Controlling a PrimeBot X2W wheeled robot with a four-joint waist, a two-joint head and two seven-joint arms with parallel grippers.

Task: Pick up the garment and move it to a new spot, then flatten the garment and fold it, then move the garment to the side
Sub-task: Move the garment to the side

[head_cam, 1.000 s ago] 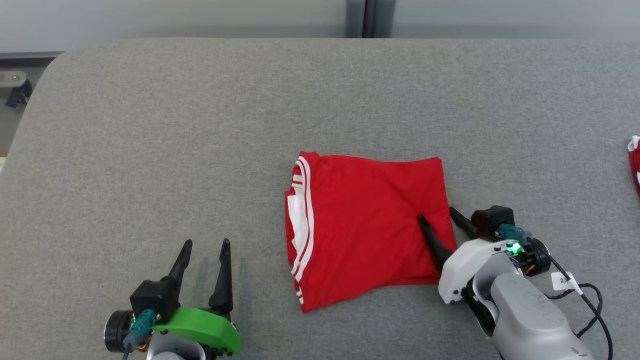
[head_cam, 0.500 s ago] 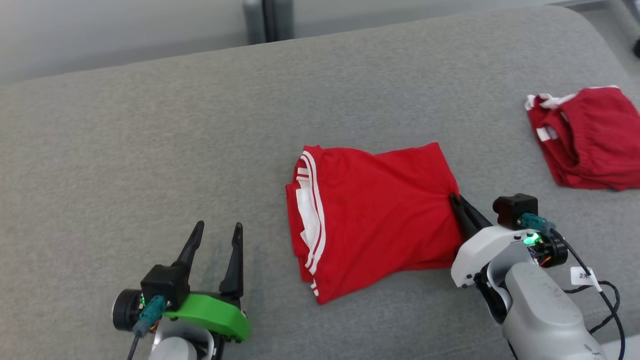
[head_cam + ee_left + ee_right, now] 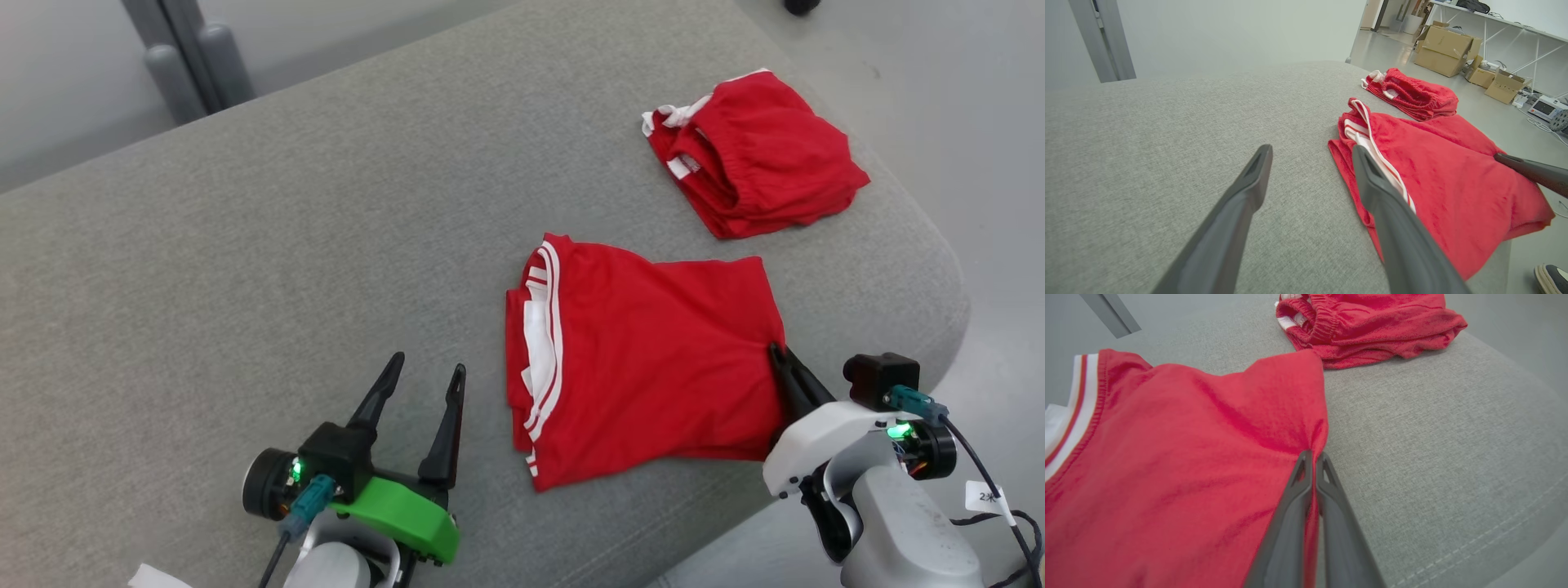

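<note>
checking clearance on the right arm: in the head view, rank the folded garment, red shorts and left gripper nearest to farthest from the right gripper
1. folded garment: its right edge is pinched in the shut right gripper.
2. red shorts: beyond it, upper right.
3. left gripper: across the garment, lower left.

Red garment (image 3: 653, 367) folded flat, white-striped trim on its left edge.

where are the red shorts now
In the head view the shorts lie at the upper right, near the cushion corner, beyond the folded shirt.
</note>
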